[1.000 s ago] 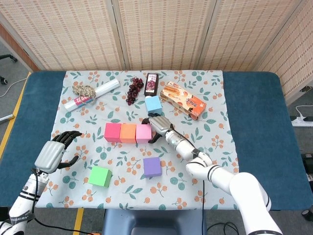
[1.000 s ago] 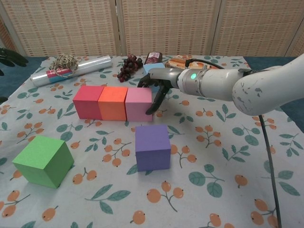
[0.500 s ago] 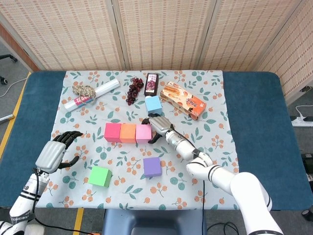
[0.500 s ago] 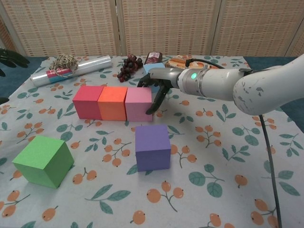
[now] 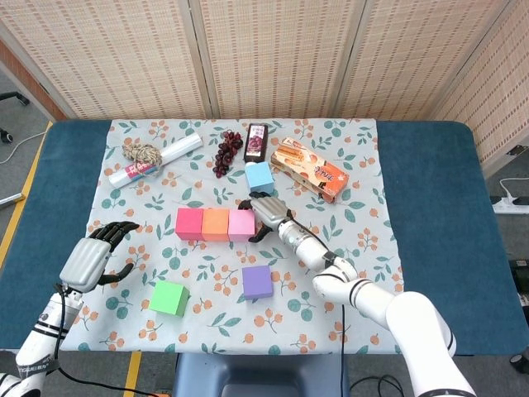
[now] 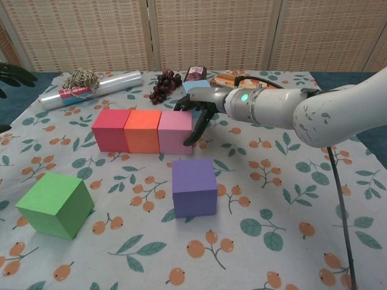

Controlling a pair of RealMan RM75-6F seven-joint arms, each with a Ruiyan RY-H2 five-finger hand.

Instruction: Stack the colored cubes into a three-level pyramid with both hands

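So far only the bottom level looks laid: a red cube (image 6: pixel 112 130), an orange cube (image 6: pixel 143 131) and a pink cube (image 6: pixel 175 132) sit side by side in a touching row near the middle of the floral tablecloth (image 5: pixel 364 207). The right hand (image 6: pixel 198 109) is at the pink end of that row, fingers curled downward with their tips against or just beside the cube's outer face; it grips nothing, and it reads as nudging or squaring the row, though I cannot tell whether it actually touches. The left hand (image 5: pixel 95 256) hovers well apart to the side, fingers loosely spread and holding nothing. Three cubes remain loose — a purple cube (image 6: pixel 194 187) just in front of the row, a green cube (image 6: pixel 55 204) off toward the left hand, and a light blue cube (image 5: pixel 260 176) behind the right hand, near the grapes (image 5: pixel 226 150) and the snack box (image 5: pixel 310 169). By my reckoning the task is about half done: two cubes must go on the row as a second level, then one on top.
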